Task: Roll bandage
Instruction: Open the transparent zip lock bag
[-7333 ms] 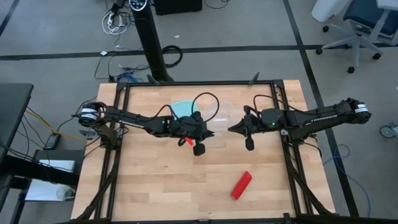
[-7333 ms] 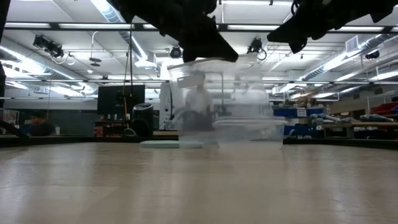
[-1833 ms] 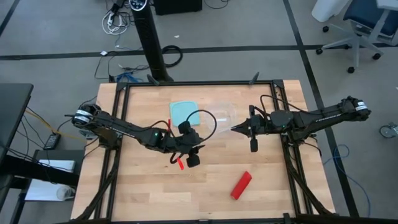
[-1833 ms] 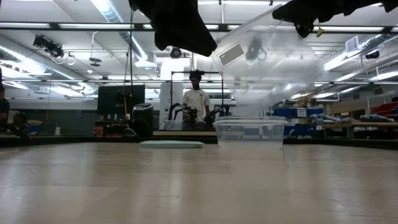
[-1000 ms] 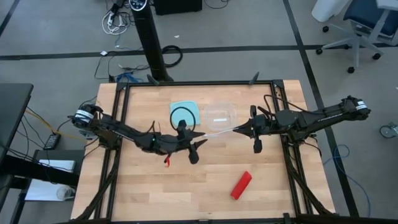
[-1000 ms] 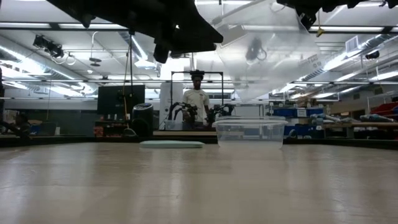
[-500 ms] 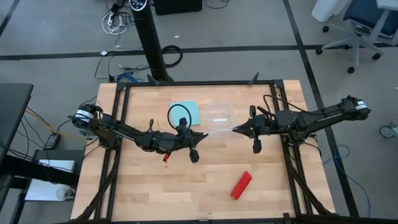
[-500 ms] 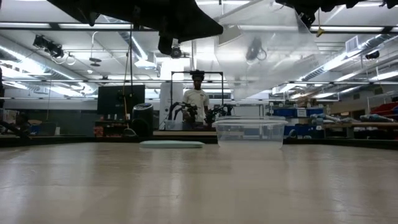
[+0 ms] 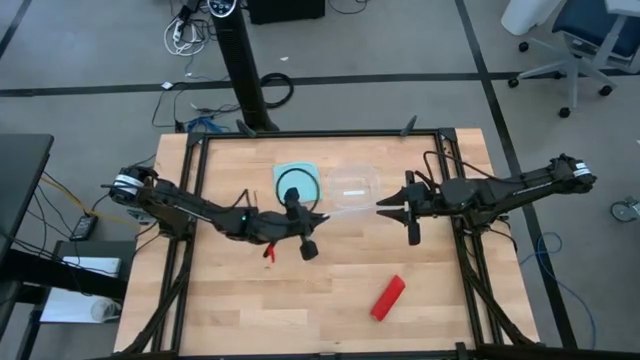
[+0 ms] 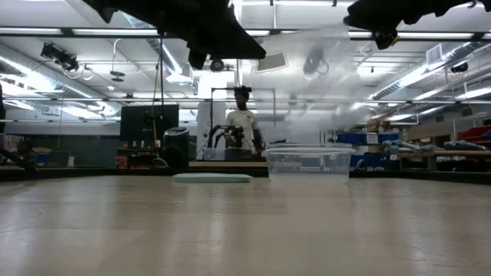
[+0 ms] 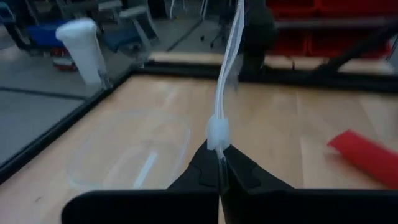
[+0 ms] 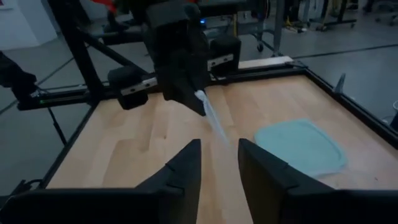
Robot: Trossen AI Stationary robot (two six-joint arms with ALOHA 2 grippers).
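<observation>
The bandage [image 9: 388, 297] is a red roll lying on the table near its front right; it also shows in the left wrist view [image 11: 367, 155], and no gripper touches it. My left gripper [image 9: 318, 218] is above mid-table, shut on a clear plastic bag [image 9: 350, 210]. The bag stretches toward my right gripper [image 9: 385, 208], which is open. In the right wrist view the bag's edge [image 12: 214, 127] reaches in between its spread fingers. My left gripper pinches an edge of the clear bag [image 11: 217, 134] between its two shut fingers, which point nearly level toward the table's right. The bag is lifted clear and runs away from the fingertips as a narrow bunched strip. My right gripper's open fingers stand either side of the bag's other end; I cannot tell whether they touch it.
A clear plastic container [image 9: 352, 186] stands at the table's far middle, with a light-blue lid [image 9: 297, 184] flat beside it on its left. A small red piece [image 9: 268, 252] shows below my left arm. A person [image 10: 242, 123] stands beyond the table.
My right gripper has opened and no longer pinches the bag's end. In the low view the bag, which hung as a broad sheet from the right gripper, has risen and gone blurred. Both arms have stayed nearly where they were.
</observation>
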